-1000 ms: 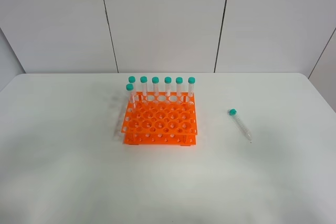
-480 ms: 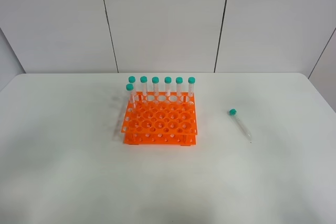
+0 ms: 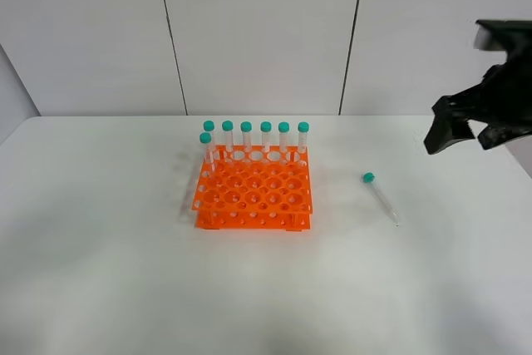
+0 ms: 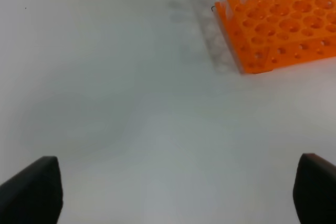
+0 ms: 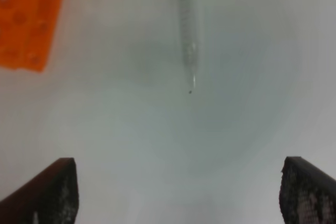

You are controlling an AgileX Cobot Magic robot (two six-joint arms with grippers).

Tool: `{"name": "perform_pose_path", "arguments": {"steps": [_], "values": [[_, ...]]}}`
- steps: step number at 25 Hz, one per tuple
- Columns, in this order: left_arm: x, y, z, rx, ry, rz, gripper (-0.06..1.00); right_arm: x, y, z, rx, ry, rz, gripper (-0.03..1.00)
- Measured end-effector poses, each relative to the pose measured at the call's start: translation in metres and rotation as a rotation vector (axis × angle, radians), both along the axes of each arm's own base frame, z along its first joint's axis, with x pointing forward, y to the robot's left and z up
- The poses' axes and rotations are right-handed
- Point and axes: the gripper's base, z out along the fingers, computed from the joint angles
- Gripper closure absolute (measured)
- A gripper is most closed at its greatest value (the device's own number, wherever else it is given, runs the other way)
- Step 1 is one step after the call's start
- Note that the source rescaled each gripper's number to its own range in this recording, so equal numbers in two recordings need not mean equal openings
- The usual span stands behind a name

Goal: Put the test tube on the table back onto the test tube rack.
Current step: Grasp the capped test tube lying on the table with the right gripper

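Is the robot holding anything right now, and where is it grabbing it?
Nothing is held. The left tool and right tool are open; the test tube lies on the table.

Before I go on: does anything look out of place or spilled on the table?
Yes: one test tube lies flat on the table, to the right of the test tube rack and apart from it, with its cap toward the far side. Seven tubes stand upright in the rack's back rows. No spill or damage shows.

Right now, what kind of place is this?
Probably a laboratory-style workbench: an orange test tube rack holding capped tubes, and one loose test tube on a plain white table.
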Motion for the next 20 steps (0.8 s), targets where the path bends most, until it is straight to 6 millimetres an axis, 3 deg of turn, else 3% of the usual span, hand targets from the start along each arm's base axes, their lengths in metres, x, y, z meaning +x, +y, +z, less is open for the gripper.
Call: {"name": "perform_pose_path", "arguments": {"steps": [4, 10, 20], "values": [[0.0, 0.0, 0.0, 0.0, 0.0, 0.0, -0.01, 0.032, -0.001, -0.05, -0.023, 0.116, -0.002, 0.01], [0.0, 0.0, 0.0, 0.0, 0.0, 0.0, -0.01, 0.059, 0.001, -0.109, -0.055, 0.211, 0.026, 0.01], [0.0, 0.0, 0.0, 0.0, 0.0, 0.0, -0.01, 0.08, 0.028, -0.159, -0.16, 0.176, 0.143, 0.04]]}}
